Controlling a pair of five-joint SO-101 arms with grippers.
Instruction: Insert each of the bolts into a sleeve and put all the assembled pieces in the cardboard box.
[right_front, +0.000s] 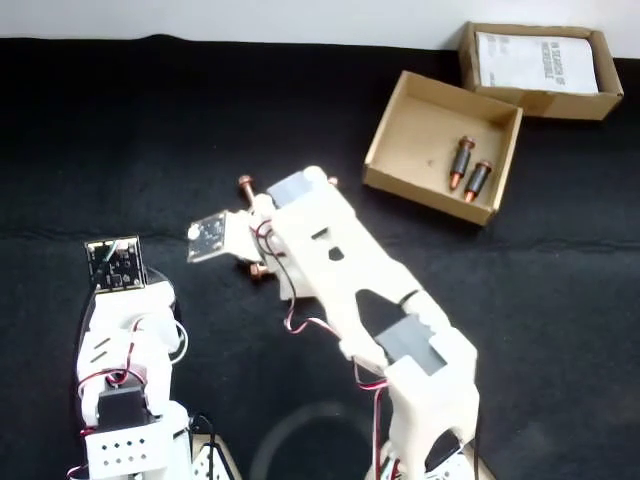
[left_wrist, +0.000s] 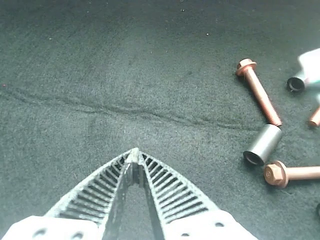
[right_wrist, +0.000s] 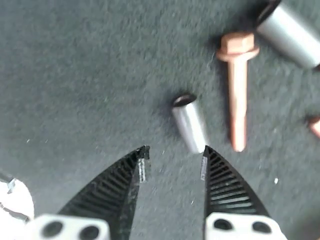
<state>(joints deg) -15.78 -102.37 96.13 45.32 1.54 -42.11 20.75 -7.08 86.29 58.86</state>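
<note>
Right wrist view: right gripper half open, empty, tips just short of the steel sleeve lying on the black cloth. A copper bolt lies just beside that sleeve. Best to shift toward the bolt side until the sleeve is centred, straddle its middle, and avoid nudging the bolt. Left gripper closed on nothing, well apart from the sleeve. Cardboard box also well apart from it.

Black felt cloth covers table, faint crease across it. Small carton at far right edge, printed white sheet on it. Pale wall behind.
</note>
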